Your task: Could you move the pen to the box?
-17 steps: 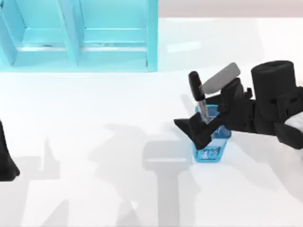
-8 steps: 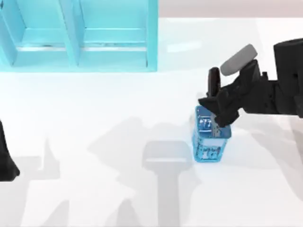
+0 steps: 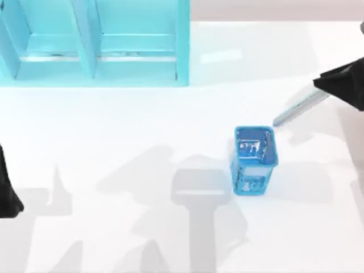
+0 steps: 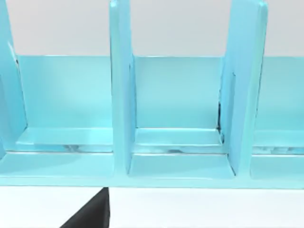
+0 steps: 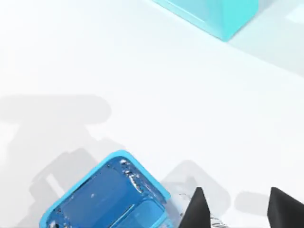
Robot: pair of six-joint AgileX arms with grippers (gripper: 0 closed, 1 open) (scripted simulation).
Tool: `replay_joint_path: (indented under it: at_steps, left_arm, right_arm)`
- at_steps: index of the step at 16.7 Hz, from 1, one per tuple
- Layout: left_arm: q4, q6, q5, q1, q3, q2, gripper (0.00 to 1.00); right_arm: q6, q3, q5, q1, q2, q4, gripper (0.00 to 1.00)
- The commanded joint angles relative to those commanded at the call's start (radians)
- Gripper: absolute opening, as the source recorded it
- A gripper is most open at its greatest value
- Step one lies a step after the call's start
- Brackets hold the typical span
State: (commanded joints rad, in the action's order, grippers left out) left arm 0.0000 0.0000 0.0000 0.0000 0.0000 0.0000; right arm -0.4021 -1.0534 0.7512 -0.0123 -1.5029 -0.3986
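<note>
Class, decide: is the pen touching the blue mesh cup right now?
Apart. In the top view the pen, held by the right end effector, hangs tilted with white table showing between its tip and the blue mesh cup.

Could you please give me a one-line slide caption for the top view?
Right gripper holds the pen aloft beside the blue mesh cup, away from the box.

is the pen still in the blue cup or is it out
Out. The pen hangs tilted in the air, held by the right tool beside the blue cup, whose inside shows empty from above.

Glossy silver-grey pen (image 3: 297,108) barrel, shiny translucent blue cup (image 3: 254,159), smooth turquoise box (image 3: 96,42)
</note>
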Motion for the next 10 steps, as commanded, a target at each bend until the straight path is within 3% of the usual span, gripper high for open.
replay_joint_path:
  at_steps: [3,10]
  left_arm:
    - [0.0,0.0,0.0,0.0,0.0,0.0,1.0]
    - [0.0,0.0,0.0,0.0,0.0,0.0,1.0]
  right_arm:
    - [-0.057,-0.033,0.041,0.066,0.059,-0.105,0.0]
    - [-0.071,-0.039,0.047,0.087,0.068,-0.132,0.0]
